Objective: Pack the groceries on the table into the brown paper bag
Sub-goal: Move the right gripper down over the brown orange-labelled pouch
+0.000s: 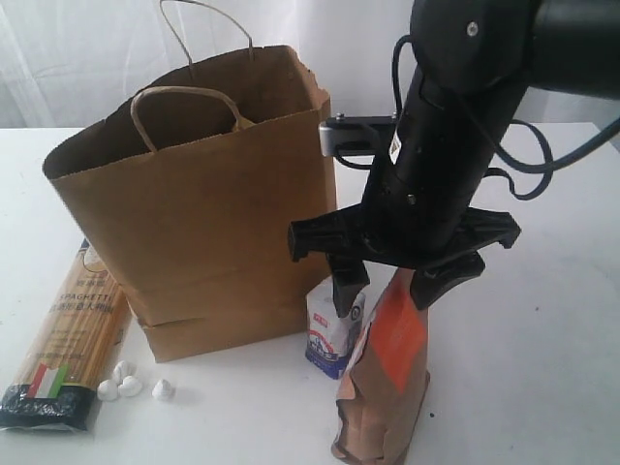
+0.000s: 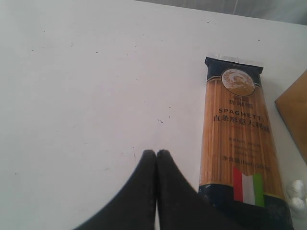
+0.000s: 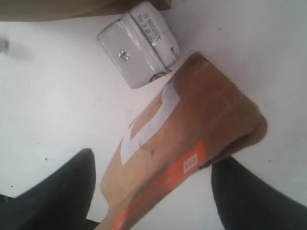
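The tall brown paper bag (image 1: 208, 223) stands open on the white table (image 1: 552, 329). The brown pouch (image 1: 386, 387) with an orange label stands in front of it to the right. Beside the pouch sits the small white-blue carton (image 1: 334, 334). My right gripper (image 1: 392, 289) is open, and its fingers straddle the pouch's (image 3: 192, 124) top. The spaghetti packet (image 1: 68, 339) lies left of the bag, with small white lumps (image 1: 126, 380) by its near end. My left gripper (image 2: 156, 154) is shut on nothing, well above the table beside the spaghetti packet (image 2: 237, 139). The bottle and jars are out of view.
The right arm's black body hangs beside the bag's right wall. The bag's two loop handles (image 1: 184, 97) stand up at its mouth. A corner of the bag (image 2: 293, 112) and the white lumps (image 2: 297, 194) show in the left wrist view.
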Controlling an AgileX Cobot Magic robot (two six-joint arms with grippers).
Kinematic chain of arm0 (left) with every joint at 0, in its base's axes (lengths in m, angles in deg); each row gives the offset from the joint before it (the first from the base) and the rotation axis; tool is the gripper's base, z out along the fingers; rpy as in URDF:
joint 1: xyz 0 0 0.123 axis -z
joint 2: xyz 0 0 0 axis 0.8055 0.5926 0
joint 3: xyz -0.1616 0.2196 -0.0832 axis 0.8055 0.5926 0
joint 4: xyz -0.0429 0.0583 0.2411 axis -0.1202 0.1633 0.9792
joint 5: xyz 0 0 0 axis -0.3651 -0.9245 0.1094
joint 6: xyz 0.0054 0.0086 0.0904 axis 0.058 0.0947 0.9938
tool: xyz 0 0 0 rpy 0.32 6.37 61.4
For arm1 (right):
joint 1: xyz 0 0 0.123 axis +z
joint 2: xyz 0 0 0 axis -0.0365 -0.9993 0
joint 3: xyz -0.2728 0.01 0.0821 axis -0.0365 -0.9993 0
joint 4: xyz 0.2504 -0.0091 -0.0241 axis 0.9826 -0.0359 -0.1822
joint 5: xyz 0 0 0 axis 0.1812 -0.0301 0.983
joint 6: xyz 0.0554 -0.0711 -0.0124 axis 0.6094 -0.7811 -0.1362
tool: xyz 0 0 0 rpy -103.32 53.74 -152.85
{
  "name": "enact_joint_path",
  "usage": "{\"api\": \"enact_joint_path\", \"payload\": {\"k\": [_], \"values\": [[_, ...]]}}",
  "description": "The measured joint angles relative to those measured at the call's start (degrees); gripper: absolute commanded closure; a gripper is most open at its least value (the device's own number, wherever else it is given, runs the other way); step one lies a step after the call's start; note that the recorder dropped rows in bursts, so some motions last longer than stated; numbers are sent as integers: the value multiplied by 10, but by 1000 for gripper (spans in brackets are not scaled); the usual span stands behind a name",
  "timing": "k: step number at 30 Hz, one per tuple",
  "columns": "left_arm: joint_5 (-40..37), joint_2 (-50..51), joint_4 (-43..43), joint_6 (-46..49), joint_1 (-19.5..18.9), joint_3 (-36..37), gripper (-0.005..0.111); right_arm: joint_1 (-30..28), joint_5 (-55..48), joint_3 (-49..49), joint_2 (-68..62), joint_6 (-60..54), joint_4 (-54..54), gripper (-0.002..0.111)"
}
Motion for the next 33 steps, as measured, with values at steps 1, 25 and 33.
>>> {"api": "enact_joint_path", "payload": {"k": [1, 25, 33], "values": [[0, 0, 0, 0, 0, 0, 107, 0, 0, 0, 0, 2, -1, 45], [0, 0, 0, 0, 0, 0, 107, 0, 0, 0, 3, -37, -28, 108], [0, 0, 0, 0, 0, 0, 107, 0, -1, 0, 72, -88, -104, 108]]}}
